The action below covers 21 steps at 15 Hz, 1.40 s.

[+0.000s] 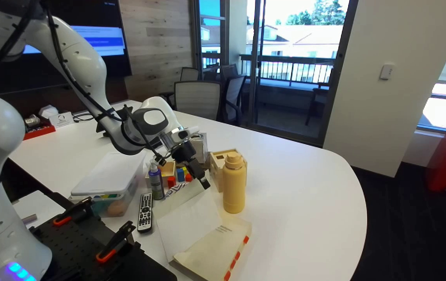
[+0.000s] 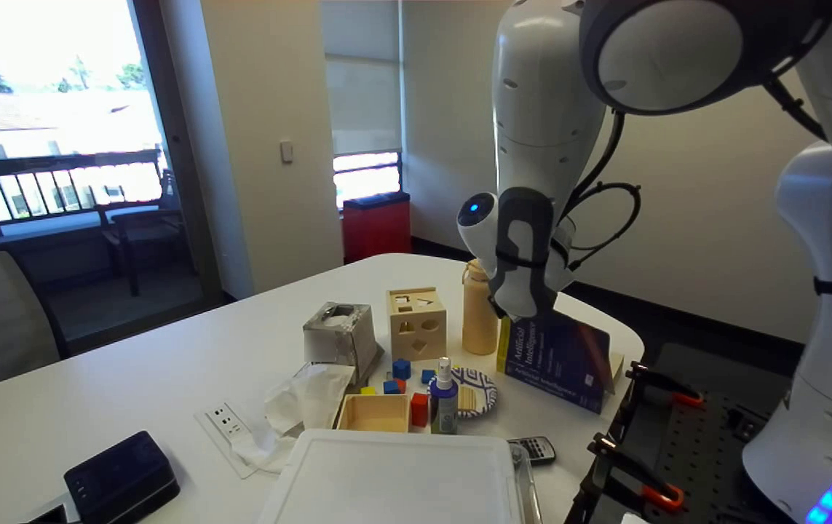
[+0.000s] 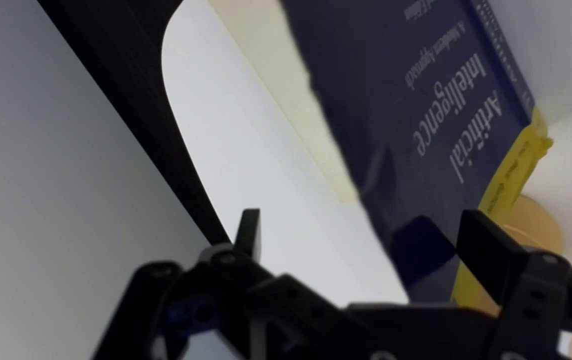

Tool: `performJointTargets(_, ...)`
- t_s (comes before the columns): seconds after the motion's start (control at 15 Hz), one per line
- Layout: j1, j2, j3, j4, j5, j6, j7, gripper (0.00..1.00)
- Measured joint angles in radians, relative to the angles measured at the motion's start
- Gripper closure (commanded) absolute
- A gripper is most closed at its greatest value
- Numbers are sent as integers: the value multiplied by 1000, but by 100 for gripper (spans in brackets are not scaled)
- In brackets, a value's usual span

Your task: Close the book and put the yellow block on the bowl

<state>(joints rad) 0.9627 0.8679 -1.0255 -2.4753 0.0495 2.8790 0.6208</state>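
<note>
Wide apart stand the black fingers (image 3: 488,255) of the dark gripper (image 3: 363,227), released, and look at that gap: the edge of a dark blue cover (image 3: 441,95) with white lettering runs right across it in the wrist view! One finger overlaps the yellow strip (image 3: 513,170) at the cover's end; whether it actually touches, there is no telling.

Over to an exterior view, and the large, thick book (image 1: 217,248) with cream pages and red edge marks lies opened on the white table (image 1: 304,203), its cover tilted up, the gripper's tip right at the upper corner. Near it stands the tan-yellow cylindrical bottle (image 1: 234,187).

And the tiny bright yellow block (image 2: 367,391)? It is just behind the shallow pale wooden box (image 2: 374,417) in an exterior view, a small blue block (image 2: 391,386) beside it. The round, shallow bowl (image 2: 487,393), patterned blue and white, sits apart from it, near the book, partly hidden by a blue spray bottle (image 2: 444,402).
</note>
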Motion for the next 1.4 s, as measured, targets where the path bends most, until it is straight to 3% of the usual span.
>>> performJointTargets(0.33,-20,0,-75,-36,65,-13,0,0)
performJointTargets(0.8,-106,-26,-52,-33,91,-28,-4,0)
performJointTargets(1.0,-107,-112,5,-26,91,-48,-8,0)
performJointTargets(1.2,-119,-210,103,1,91,-68,-7,0)
performJointTargets(1.4,-231,-283,282,60,96,-70,-7,0)
